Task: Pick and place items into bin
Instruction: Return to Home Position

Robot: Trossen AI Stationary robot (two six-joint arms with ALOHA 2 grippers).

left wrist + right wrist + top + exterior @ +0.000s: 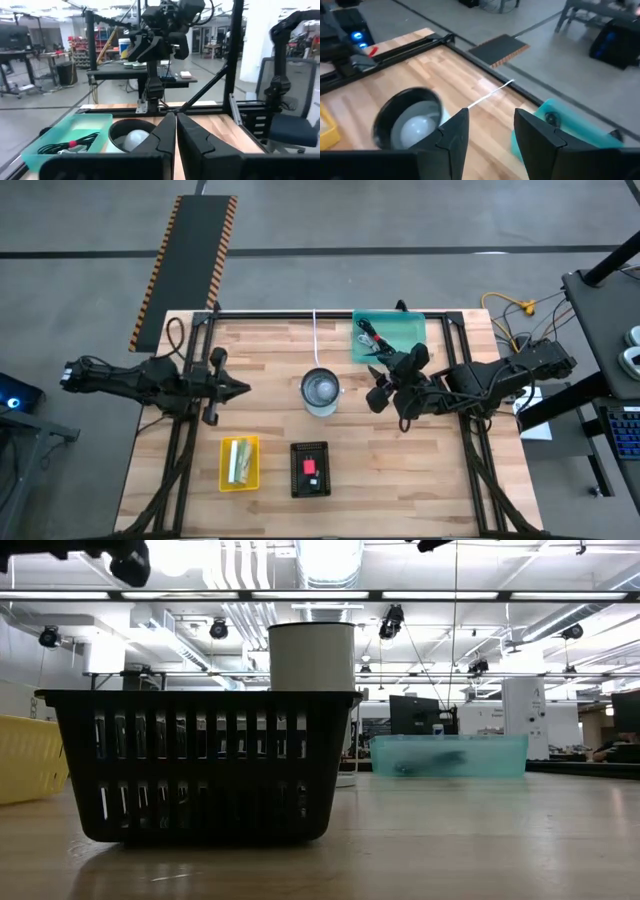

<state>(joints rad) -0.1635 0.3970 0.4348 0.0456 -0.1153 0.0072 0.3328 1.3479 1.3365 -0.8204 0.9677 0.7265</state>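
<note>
High view: left gripper (240, 389) has its fingers pressed together and holds nothing, left of the lamp. Right gripper (376, 387) is spread apart and empty, just right of the lamp. Items are binned: cables (371, 338) in green bin (405, 335), packets (239, 461) in yellow bin (225, 480), red-marked bit (310, 467) in black bin (295, 482).

Low view: shows bin wall heights, but the contents can't be made out.

Left wrist view: confirms the pinched fingers.

Right wrist view: shows a clear gap between the fingers, with the lamp near.

Likely risk: the right arm swings home and clips the lamp, tipping it.
</note>
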